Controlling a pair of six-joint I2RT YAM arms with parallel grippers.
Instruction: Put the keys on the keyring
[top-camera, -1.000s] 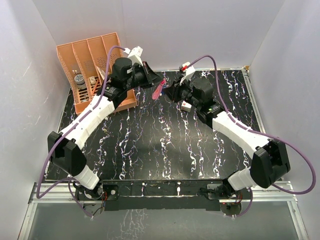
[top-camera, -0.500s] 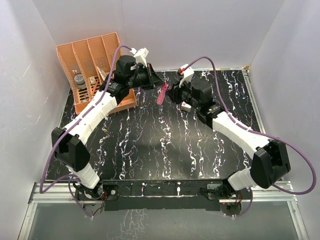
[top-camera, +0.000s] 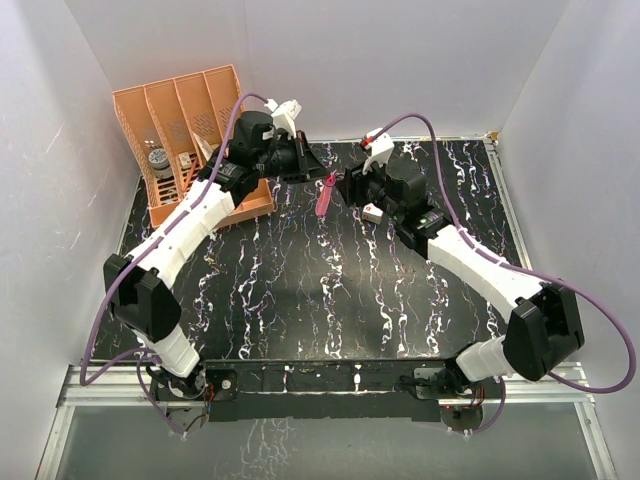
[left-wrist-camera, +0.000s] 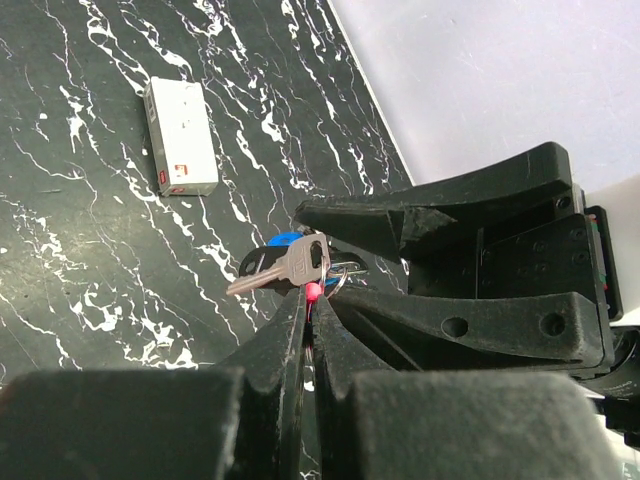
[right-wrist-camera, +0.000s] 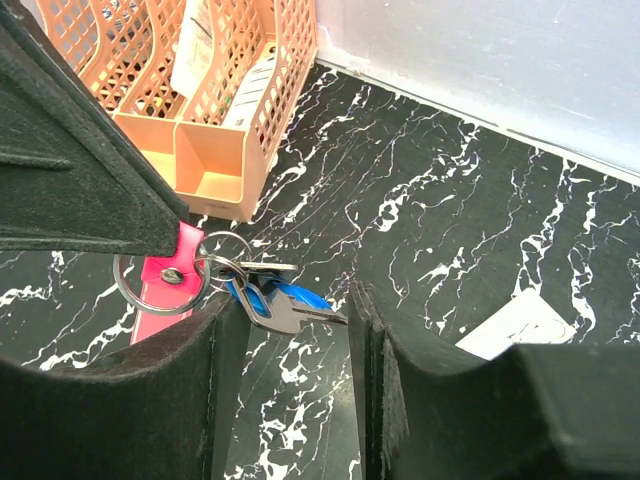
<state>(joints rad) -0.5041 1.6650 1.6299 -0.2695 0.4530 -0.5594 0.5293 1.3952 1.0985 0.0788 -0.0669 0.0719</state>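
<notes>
My left gripper (top-camera: 322, 174) is shut on the pink-red strap fob (top-camera: 325, 198) and holds it above the table at the back centre. In the left wrist view the fob's tip (left-wrist-camera: 315, 292) shows between the closed fingers. The silver keyring (right-wrist-camera: 160, 281) hangs at the fob (right-wrist-camera: 163, 291). Both keys hang on the ring: a blue-headed key (right-wrist-camera: 285, 296) and a dark-headed key (right-wrist-camera: 268, 312); a silver blade (left-wrist-camera: 270, 274) also shows in the left wrist view. My right gripper (right-wrist-camera: 290, 335) is open, with the keys between its fingers (right-wrist-camera: 215, 385).
A small white box (top-camera: 374, 211) lies on the black marbled table just right of the grippers; it also shows in the left wrist view (left-wrist-camera: 180, 150). An orange mesh desk organizer (top-camera: 190, 140) stands at the back left. White walls enclose the table.
My left gripper has moved down a little with the fob, which now hangs lower and nearer the right fingers. The right arm has shifted only slightly.
</notes>
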